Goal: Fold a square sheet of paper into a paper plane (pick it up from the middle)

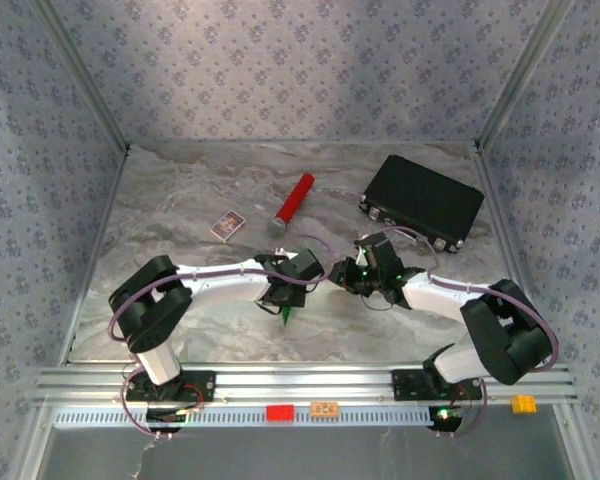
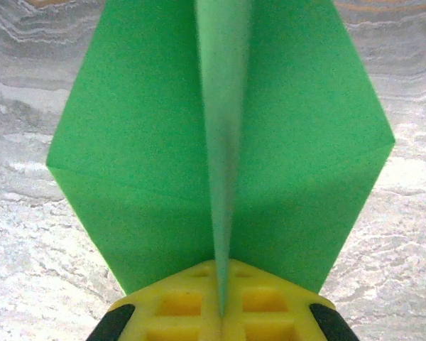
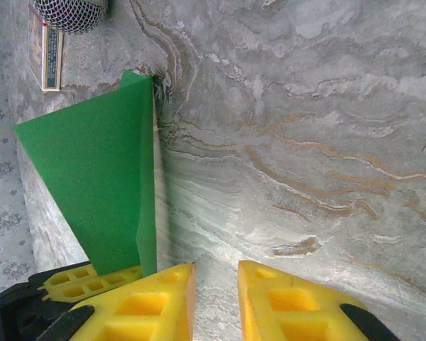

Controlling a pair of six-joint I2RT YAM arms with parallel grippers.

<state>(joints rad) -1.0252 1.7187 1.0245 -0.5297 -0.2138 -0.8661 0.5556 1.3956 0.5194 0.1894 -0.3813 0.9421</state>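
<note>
The left jaws are closed on the raised centre ridge of a thin, bright green paper sheet (image 2: 128,163), gripping it at its near end. In the left wrist view the sheet spreads to either side of this ridge as two flat panels, each crossed by a diagonal crease. The outline is a broad kite.

The right jaws stand a narrow way apart with nothing between them, over bare grey marbled counter (image 3: 305,142). They sit just beside the green paper sheet (image 3: 92,177) without touching it.

In the top external view the green paper sheet (image 1: 287,315) is at the near middle of the counter, between the two arms and under the left wrist.

Farther back lie a red cylinder with a mesh head (image 1: 293,203), a small printed card (image 1: 227,225) and a flat black case (image 1: 421,202), all well apart from the work.

Assessment: the centre fold and the corner folds appear complete. The form is not yet a slim dart. Folding the panels down into wings and sharpening the creases are judged to be left.
</note>
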